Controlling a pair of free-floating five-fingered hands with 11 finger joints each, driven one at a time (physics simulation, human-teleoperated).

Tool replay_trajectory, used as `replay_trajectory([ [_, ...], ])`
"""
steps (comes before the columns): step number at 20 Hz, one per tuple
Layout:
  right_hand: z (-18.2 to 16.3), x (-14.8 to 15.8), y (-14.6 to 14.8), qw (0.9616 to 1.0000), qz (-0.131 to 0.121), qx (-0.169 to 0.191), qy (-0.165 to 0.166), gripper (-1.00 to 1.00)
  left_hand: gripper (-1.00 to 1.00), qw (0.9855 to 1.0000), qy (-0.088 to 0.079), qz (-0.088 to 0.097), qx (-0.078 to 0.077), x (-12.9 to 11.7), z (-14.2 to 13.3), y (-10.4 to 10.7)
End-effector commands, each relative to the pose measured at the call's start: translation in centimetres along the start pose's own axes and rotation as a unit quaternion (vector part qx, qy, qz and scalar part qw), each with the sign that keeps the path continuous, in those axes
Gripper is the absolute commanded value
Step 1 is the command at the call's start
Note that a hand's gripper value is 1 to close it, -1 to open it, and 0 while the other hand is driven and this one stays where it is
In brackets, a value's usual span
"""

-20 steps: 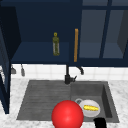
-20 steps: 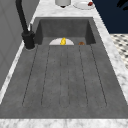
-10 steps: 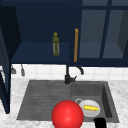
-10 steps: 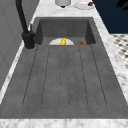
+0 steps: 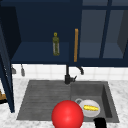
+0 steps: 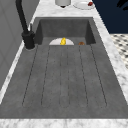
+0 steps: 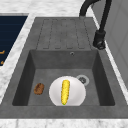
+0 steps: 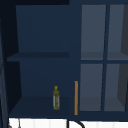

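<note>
Here we are seeing our right hand (image 5: 100,123) hovering at the sink's (image 7: 25,75) near edge; whether it is clenched or released we cannot tell. Just up-left of it a corn cob (image 5: 91,108) is lying on a white plate (image 5: 86,113) in the basin, a red ball (image 5: 67,115) sitting farther left.

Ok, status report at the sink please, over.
Right hand low at the basin's front edge, fingers out of sight. Corn cob lying on white plate in the basin. Red ball beside the hand; brown lump in front of plate.
</note>
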Motion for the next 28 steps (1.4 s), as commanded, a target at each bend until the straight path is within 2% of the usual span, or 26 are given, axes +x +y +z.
replay_trajectory([
  [1, 0.0, 0.0, 0.0, 1.0, 0.0, 0.0, 0.0, 0.0, -1.0, 0.9994, 0.033, -0.012, 0.001, -0.9, -1.8, -1.5],
  [2, 0.0, 0.0, 0.0, 1.0, 0.0, 0.0, 0.0, 0.0, -1.0, 0.9993, 0.033, -0.017, -0.011, -1.3, -2.0, -1.6],
  [7, 0.0, 0.0, 0.0, 1.0, 0.0, 0.0, 0.0, 0.0, -1.0, 0.9988, 0.039, -0.016, -0.025, -2.4, -3.6, -3.3],
  [11, 0.0, 0.0, 0.0, 1.0, 0.0, 0.0, 0.0, 0.0, -1.0, 0.9976, 0.043, -0.032, -0.045, -4.2, -4.6, -3.7],
  [12, 0.0, 0.0, 0.0, 1.0, 0.0, 0.0, 0.0, 0.0, -1.0, 0.9967, 0.052, -0.04, -0.049, -4.1, -4.5, -3.7],
  [14, 0.0, 0.0, 0.0, 1.0, 0.0, 0.0, 0.0, 0.0, -1.0, 0.9946, 0.071, -0.062, -0.043, -3.7, -4.4, -3.9],
  [17, 0.0, 0.0, 0.0, 1.0, 0.0, 0.0, 0.0, 0.0, -1.0, 0.992, 0.081, -0.082, -0.05, -3.9, -4.6, -4.2],
  [19, 0.0, 0.0, 0.0, 1.0, 0.0, 0.0, 0.0, 0.0, -1.0, 0.9899, 0.092, -0.099, -0.045, -4.1, -4.5, -4.4],
  [22, 0.0, 0.0, 0.0, 1.0, 0.0, 0.0, 0.0, 0.0, -1.0, 0.9877, 0.1, -0.112, -0.044, -4.4, -4.2, -5.2],
  [28, 0.0, 0.0, 0.0, 1.0, 0.0, 0.0, 0.0, 0.0, -1.0, 0.9799, 0.131, -0.146, -0.038, -5.8, -3.8, -8.3],
])
